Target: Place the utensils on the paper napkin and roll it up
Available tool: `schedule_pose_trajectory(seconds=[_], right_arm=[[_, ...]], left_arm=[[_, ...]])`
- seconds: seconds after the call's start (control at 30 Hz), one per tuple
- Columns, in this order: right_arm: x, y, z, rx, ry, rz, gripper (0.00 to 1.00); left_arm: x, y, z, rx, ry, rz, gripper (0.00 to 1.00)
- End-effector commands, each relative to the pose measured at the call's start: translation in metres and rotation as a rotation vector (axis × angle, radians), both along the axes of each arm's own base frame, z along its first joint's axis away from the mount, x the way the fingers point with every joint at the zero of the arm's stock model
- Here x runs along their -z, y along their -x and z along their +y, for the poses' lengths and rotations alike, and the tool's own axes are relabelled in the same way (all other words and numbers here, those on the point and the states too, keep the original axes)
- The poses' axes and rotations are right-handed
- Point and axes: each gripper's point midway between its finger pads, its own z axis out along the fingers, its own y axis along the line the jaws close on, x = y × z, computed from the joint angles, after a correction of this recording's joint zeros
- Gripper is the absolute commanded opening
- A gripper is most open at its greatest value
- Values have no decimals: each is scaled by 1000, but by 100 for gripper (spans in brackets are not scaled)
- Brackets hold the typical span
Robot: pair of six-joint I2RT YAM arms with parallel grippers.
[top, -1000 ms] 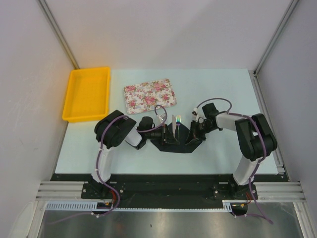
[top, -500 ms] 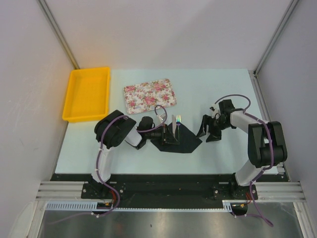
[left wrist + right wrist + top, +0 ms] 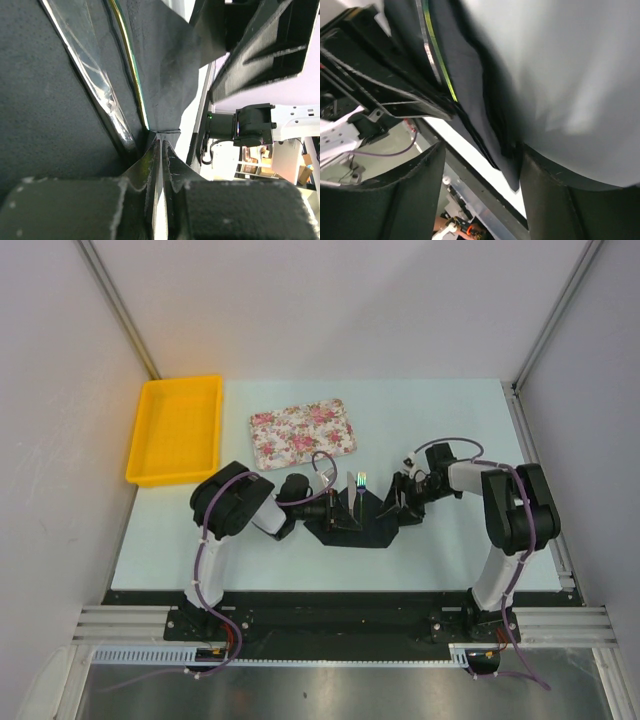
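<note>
My left gripper [image 3: 340, 514] sits over the left part of the napkin [image 3: 362, 526], its fingers [image 3: 142, 172] pressed almost together and clamped on a pinched fold of the black paper. In my left wrist view the napkin [image 3: 50, 100] lies flat on the table. A shiny metal strip [image 3: 97, 90] runs along the crease toward my fingertips, with a thin gold-green edge just beside it. I cannot tell which utensil is which from there.

From above, the fork [image 3: 358, 483] lies on the napkin near its middle, its tines poking past the napkin's far edge.

My right gripper [image 3: 393, 507] is at the napkin's right edge with its fingers [image 3: 415, 195] spread apart, clamping nothing. In my right wrist view a loose flap of the napkin [image 3: 470, 85] hangs down between the two fingers. I cannot tell whether either finger touches it.

The flowered tray [image 3: 300, 433] rests beyond the napkin's far left corner, apart from it. The yellow bin [image 3: 175, 430] stands farther left of the napkin, on the pale table [image 3: 450, 420].
</note>
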Motion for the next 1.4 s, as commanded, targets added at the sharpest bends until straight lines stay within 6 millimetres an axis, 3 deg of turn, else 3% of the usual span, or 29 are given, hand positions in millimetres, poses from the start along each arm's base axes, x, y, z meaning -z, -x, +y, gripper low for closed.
schedule_pose_trajectory(seconds=[0.0, 0.17, 0.43, 0.6, 0.8, 1.1, 1.37], right_arm=[[-6, -1, 22, -11, -132, -7, 62], [-37, 9, 37, -46, -265, -29, 58], [-24, 23, 18, -29, -125, -10, 52], [-21, 24, 15, -46, -79, -25, 35], [-26, 14, 33, -76, -95, -45, 13], [-23, 11, 63, -109, -111, -21, 11], [-12, 12, 73, -114, -103, 12, 10]], left_arm=[[6, -10, 3, -17, -23, -35, 10], [5, -9, 4, -17, -24, -39, 10], [3, -10, 5, -22, -22, -42, 10], [2, -9, 6, -23, -19, -42, 10], [1, -11, 5, -27, -17, -47, 10], [-3, -12, 5, -27, -14, -53, 9], [-8, -11, 5, -26, -4, -60, 9]])
